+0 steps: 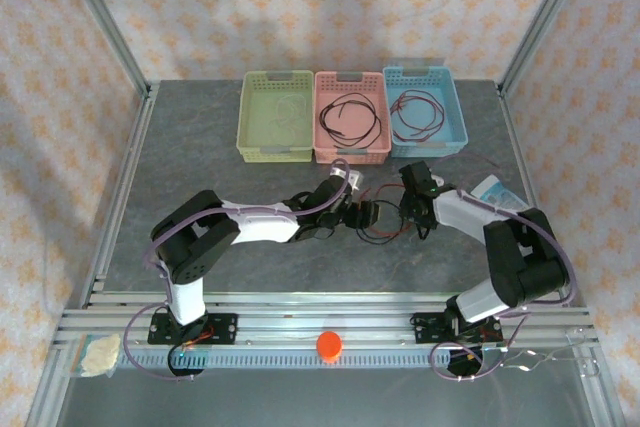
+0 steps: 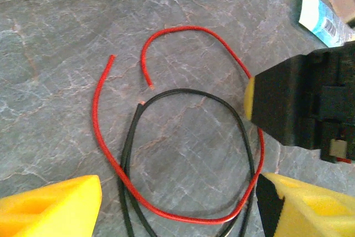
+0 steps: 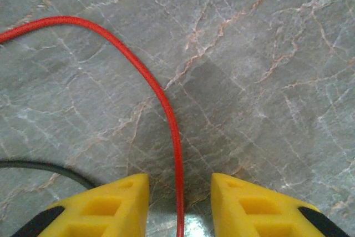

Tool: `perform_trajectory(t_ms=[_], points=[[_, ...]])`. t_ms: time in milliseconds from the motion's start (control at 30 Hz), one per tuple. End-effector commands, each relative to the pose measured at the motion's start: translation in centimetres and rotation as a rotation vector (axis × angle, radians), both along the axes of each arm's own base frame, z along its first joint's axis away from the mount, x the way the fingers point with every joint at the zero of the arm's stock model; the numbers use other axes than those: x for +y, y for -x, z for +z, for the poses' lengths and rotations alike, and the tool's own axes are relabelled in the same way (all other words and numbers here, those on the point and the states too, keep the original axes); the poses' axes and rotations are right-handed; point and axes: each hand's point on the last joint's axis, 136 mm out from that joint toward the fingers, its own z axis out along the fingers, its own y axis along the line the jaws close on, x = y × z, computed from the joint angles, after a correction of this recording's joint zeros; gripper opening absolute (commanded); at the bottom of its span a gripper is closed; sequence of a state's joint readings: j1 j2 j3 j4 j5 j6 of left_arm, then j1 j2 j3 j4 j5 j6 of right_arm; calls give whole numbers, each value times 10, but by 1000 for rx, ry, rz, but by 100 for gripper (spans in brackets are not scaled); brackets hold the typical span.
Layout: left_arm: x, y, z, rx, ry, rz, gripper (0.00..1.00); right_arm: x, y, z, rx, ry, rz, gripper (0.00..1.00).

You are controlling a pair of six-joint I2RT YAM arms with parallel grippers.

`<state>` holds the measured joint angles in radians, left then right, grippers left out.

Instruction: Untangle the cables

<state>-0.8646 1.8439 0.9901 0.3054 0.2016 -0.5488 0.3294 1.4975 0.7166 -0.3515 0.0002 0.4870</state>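
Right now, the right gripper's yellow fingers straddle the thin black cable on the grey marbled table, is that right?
Not quite: it is the thin red cable that runs between the yellow fingers of the right gripper on the grey marbled table, as the right wrist view shows.

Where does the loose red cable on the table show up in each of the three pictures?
Top external: red cable lies mid-picture on the table.
Left wrist: red cable loops across the centre.
Right wrist: red cable curves from the left edge down into the right gripper.
Shared landmark: the black cable beside it.
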Motion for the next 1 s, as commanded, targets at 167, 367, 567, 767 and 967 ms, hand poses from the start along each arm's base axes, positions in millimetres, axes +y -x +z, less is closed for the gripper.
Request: perform_trajectory(t_ms=[167, 367, 567, 767, 967], points=[[-16, 1, -3, -12, -15, -48, 75, -7, -3, -10, 31, 25, -41, 30], [-19, 1, -3, -14, -21, -58, 75, -10, 1, -18, 55, 37, -47, 16], [-8, -8, -4, -40, -92, -6, 75, -15, -2, -4, 11, 58, -52, 2], [-2, -22, 8, -83, -142, 42, 77, -13, -19, 46, -143, 43, -17, 0], [-7, -33, 34, -138, -140, 41, 82, -14, -24, 112, -302, 49, 45, 0]])
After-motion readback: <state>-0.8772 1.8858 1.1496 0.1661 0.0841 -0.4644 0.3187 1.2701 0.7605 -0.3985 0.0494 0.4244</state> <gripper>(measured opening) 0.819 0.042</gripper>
